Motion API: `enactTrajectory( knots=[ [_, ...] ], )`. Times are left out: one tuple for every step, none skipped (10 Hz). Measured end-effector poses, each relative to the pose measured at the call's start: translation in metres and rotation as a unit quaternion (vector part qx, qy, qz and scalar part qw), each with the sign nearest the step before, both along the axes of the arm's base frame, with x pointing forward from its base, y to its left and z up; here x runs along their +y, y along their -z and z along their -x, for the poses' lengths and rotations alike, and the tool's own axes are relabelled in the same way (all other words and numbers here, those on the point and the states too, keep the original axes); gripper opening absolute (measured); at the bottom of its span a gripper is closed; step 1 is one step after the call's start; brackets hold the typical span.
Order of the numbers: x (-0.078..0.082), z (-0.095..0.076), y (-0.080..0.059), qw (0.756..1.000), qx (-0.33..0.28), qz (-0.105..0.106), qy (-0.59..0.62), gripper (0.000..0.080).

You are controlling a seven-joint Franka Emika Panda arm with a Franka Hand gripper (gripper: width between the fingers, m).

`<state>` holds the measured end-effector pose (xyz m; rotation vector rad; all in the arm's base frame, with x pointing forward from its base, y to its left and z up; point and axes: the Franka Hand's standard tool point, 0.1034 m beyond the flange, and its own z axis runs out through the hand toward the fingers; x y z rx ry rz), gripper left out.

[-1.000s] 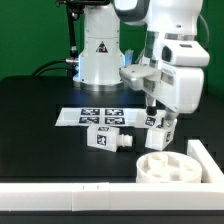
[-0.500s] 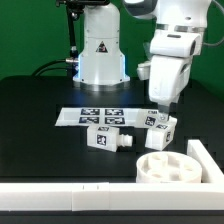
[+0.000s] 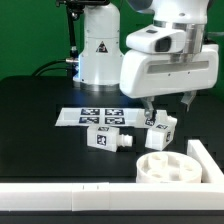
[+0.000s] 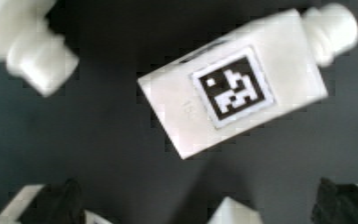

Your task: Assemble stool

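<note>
The round white ring-like seat [image 3: 165,166] lies at the front, on the exterior view's right. Three stubby white legs with square tags lie behind it: one [image 3: 108,138] towards the exterior view's left, two [image 3: 160,128] just below my gripper [image 3: 168,105]. The gripper hangs above these two legs, open and empty, with its fingers spread wide. In the wrist view a tagged leg [image 4: 220,92] lies tilted on the dark table between and beyond the two dark fingertips [image 4: 60,205]. Another white part [image 4: 34,50] shows at the edge. My gripper [image 4: 202,212] holds nothing.
The marker board [image 3: 88,116] lies flat behind the legs. A long white edge bar [image 3: 60,190] runs along the front and another [image 3: 205,158] stands at the exterior view's right beside the seat. The robot base [image 3: 98,55] stands at the back.
The hand has turned about its wrist, so its broad side now faces the camera and both fingers show spread apart. It stays above the legs at the exterior view's right. The parts have not moved.
</note>
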<state>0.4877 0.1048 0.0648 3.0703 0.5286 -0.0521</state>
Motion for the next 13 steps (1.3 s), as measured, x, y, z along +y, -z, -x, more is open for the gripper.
enactTrajectory(
  knots=[
    [0.001, 0.000, 0.000, 1.000, -0.001, -0.001, 0.021, 0.0648],
    [0.002, 0.000, 0.000, 0.999, -0.001, -0.002, 0.044, 0.0648],
    [0.003, 0.001, 0.000, 0.996, 0.000, -0.004, 0.085, 0.0648],
    [-0.002, 0.001, 0.000, 0.989, 0.017, -0.008, 0.147, 0.0648],
    [-0.009, -0.006, -0.003, 0.974, 0.038, -0.014, 0.225, 0.0648],
    [-0.007, -0.009, -0.001, 0.950, 0.049, -0.020, 0.309, 0.0648],
    [-0.003, -0.006, 0.003, 0.924, 0.061, -0.025, 0.378, 0.0648],
    [-0.001, -0.005, 0.003, 0.912, 0.063, -0.024, 0.405, 0.0648],
    [-0.001, -0.005, 0.004, 0.913, 0.063, -0.024, 0.402, 0.0648],
    [-0.001, -0.004, 0.004, 0.914, 0.066, -0.023, 0.399, 0.0648],
    [-0.003, -0.003, 0.003, 0.915, 0.076, -0.022, 0.396, 0.0648],
    [-0.007, -0.010, -0.003, 0.911, 0.088, -0.027, 0.402, 0.0648],
    [-0.015, -0.010, -0.005, 0.909, 0.129, -0.036, 0.395, 0.0648]
  ],
)
